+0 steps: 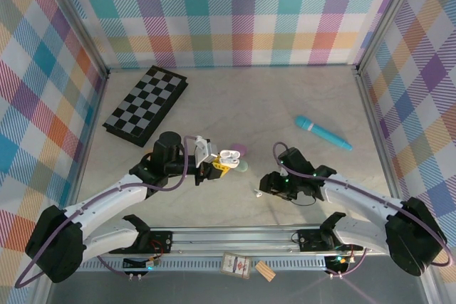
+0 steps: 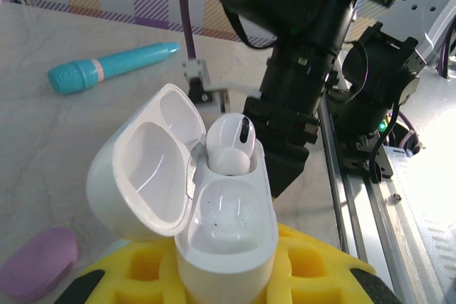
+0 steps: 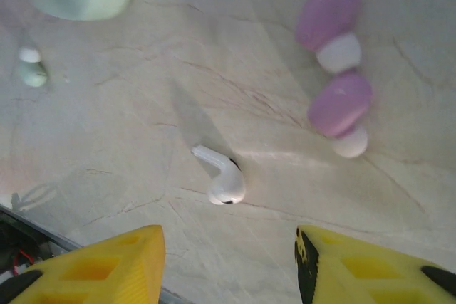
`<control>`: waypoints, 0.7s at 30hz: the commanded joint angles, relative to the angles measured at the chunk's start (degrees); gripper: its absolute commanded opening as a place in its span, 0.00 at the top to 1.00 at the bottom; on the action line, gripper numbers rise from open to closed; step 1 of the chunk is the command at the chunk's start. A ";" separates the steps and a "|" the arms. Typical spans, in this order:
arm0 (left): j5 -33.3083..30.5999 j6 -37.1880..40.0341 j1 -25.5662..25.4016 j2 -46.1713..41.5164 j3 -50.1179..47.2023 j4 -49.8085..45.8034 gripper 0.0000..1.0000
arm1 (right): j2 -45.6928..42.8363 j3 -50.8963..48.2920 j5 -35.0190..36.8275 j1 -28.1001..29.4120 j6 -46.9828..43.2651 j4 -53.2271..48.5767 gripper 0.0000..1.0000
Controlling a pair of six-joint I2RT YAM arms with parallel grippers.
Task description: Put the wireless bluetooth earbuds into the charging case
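Our left tool [image 2: 228, 275] pinches the open charging case [image 2: 228, 226], one white earbud [image 2: 229, 144] seated inside. Our right tool [image 3: 228, 261], spread, hovers over the loose earbud [image 3: 224, 183] on the tabletop [image 3: 142, 126]; we centre, descend, close gently.

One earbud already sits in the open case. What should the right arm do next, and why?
Probably lower the right gripper straight down and close on the loose white earbud. Its jaws stand open with that earbud lying untouched in the gap between them. The left gripper holds the open case, which has room for one more.
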 commanded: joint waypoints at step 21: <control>0.80 1.80 0.42 -0.81 -1.05 1.11 0.98 | 12.18 -1.65 -4.41 1.57 12.41 17.53 0.62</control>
